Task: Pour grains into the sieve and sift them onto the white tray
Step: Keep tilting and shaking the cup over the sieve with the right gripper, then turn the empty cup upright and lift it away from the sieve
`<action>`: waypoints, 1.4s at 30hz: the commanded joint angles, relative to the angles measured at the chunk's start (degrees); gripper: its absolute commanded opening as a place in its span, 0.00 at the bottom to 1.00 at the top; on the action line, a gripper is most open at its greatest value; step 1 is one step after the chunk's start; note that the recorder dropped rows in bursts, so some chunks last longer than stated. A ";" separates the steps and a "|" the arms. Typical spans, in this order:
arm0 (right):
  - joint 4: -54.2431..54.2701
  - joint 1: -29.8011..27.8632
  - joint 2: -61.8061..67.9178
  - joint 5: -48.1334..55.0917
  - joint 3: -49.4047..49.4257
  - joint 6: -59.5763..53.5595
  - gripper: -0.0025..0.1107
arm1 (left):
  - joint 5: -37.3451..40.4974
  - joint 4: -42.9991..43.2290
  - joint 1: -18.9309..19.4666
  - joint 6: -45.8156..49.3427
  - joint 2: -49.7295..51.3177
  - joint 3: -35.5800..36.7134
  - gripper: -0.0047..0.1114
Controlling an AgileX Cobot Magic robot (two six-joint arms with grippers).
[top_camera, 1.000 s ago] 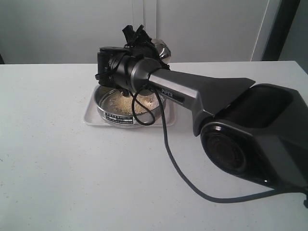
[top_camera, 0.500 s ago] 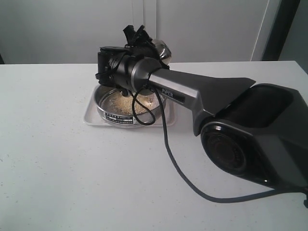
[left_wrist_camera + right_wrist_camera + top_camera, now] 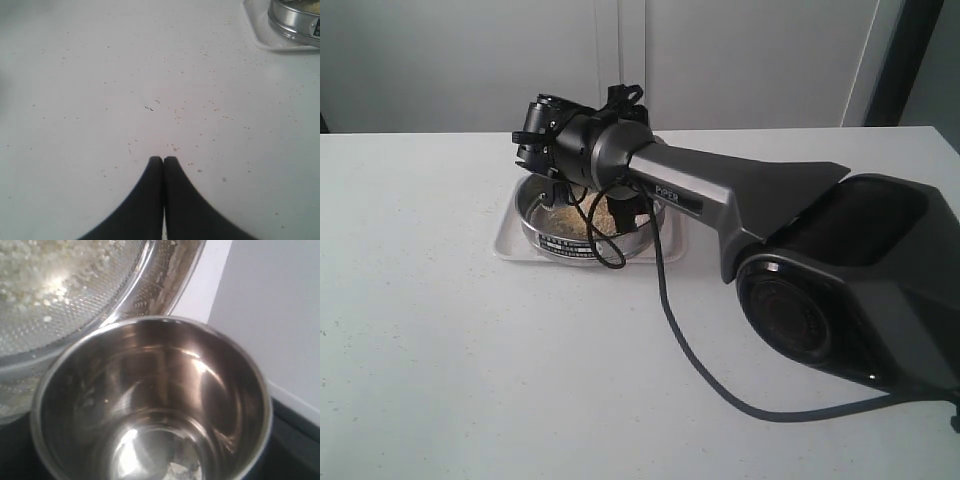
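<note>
Black and matte, the left gripper (image 3: 163, 161) has its fingers pressed flat together with nothing between them. Ahead of their tips is only the pale table (image 3: 100, 75), dusted with stray specks (image 3: 174, 148). The tray is well off from these fingers, in the far corner of their view.

Closer to me, the smooth grey shell of the right arm (image 3: 750, 195) reaches out, with a black cable (image 3: 665, 300) drooping under it. And there's the change! Half a second ago the steel cup (image 3: 150, 405) was held tipped over behind the wrist, its rounded belly glinting. Now the wrist has rolled over and the right gripper (image 3: 623, 205) hangs down into the ring. I can't see those fingers cleanly, but the cup hangs tipped in mid-air in front of them, so I judge them clamped on it.

The cup's mirror-bright inside is almost bare, with only a little residue at the bottom. Just past its lip is the sieve (image 3: 560, 243), a shallow steel ring with fine dotted mesh and a small black label. The grains (image 3: 30, 265) lie in it in a pale, pebbly heap.

The sieve sits on the white tray (image 3: 510, 240), which is flat with rounded corners and a low rim. The pour looks all but finished and the sifting is still to come. Plain pale panels (image 3: 740, 60) stand behind.
</note>
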 commanded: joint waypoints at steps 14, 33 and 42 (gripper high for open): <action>4.88 -0.22 -2.11 -3.83 -0.29 30.99 0.02 | 0.01 -0.39 0.09 0.00 -0.24 0.23 0.04; 24.60 -3.61 -9.76 -10.22 3.33 33.75 0.02 | 0.01 -0.39 0.09 0.00 -0.24 0.23 0.04; 34.64 -6.81 -15.73 -22.33 12.85 33.76 0.02 | 0.01 -0.39 0.09 0.00 -0.24 0.23 0.04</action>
